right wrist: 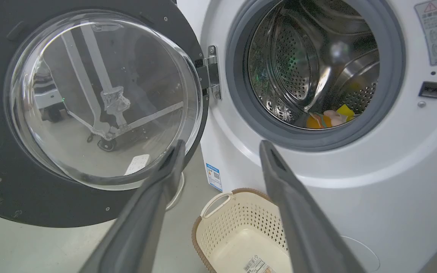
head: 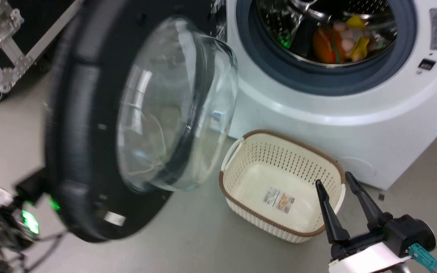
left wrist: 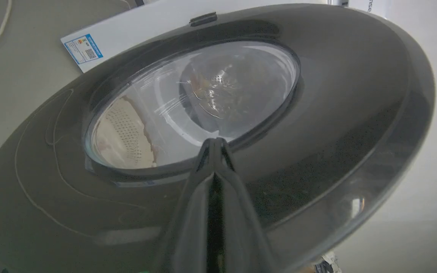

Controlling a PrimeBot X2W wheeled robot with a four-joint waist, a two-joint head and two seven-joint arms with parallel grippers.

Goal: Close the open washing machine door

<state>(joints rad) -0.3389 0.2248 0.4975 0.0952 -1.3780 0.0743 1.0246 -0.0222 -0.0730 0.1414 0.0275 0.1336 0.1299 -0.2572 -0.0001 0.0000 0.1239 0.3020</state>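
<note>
Two claws: one clenched at the door, one released

The left claw (left wrist: pixel 214 142) is clenched on nothing, its two dark fingers pressed together. Their tips lie at the lower rim of the window on the outer face of the washing machine door (left wrist: pixel 336 113); whether they touch it I cannot tell. The right claw (head: pixel 333 179) is released, with its fingers spread wide and nothing between them. It hangs above the near edge of the cream perforated basket (head: pixel 279 155).

The washing machine door stands open. It is swung out from its hinge (right wrist: pixel 211 72) on the left side of the washing machine (head: pixel 317 121), and its glass bowl window (head: pixel 176 106) bulges toward the machine. In the head view the door is blurred.

Beyond it, the grey rubber seal (right wrist: pixel 237 98) rings the steel drum (right wrist: pixel 298 64). Several coloured items (head: pixel 336 41), orange, yellow and pink, lie at the drum's bottom. The basket sits on the floor (head: pixel 203 235) just beside the machine's front, below the drum opening. A blue label (right wrist: pixel 213 177) shows on the machine's lower front corner.
</note>
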